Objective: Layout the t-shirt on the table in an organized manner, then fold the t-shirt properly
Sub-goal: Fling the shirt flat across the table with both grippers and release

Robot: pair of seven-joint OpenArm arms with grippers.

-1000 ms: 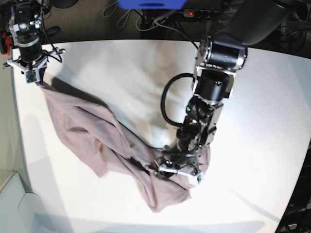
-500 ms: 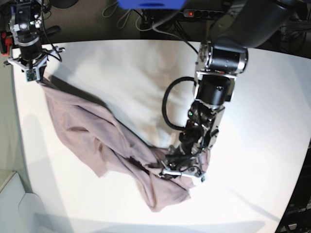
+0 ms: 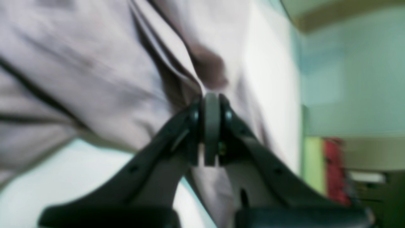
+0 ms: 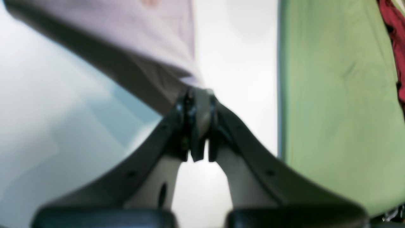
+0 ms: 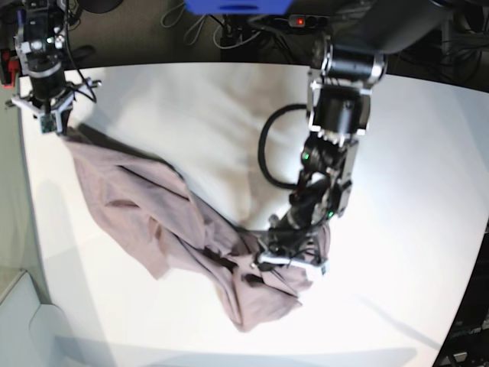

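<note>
The mauve-pink t-shirt [image 5: 160,222] lies crumpled in a long diagonal band across the white table [image 5: 397,191], from the far left corner to the near middle. My left gripper [image 5: 284,261] is shut on a fold of the t-shirt near its lower end; the left wrist view shows its fingertips [image 3: 211,109] pinching bunched t-shirt cloth [image 3: 95,63]. My right gripper [image 5: 55,126] is shut on the t-shirt's far left corner at the table's edge, and the right wrist view shows cloth [image 4: 152,38] trapped in the right gripper [image 4: 197,95].
A green surface [image 4: 332,95] lies beyond the table's left edge, with something red [image 4: 395,38] past it. Cables and a power strip [image 5: 306,21] sit behind the table's far edge. The left arm's black cable loop [image 5: 267,153] hangs above the table's middle.
My left gripper has closed on the shirt fold and lifted slightly, pulling cloth up and toward the right. The right gripper stays clamped on the far corner.
</note>
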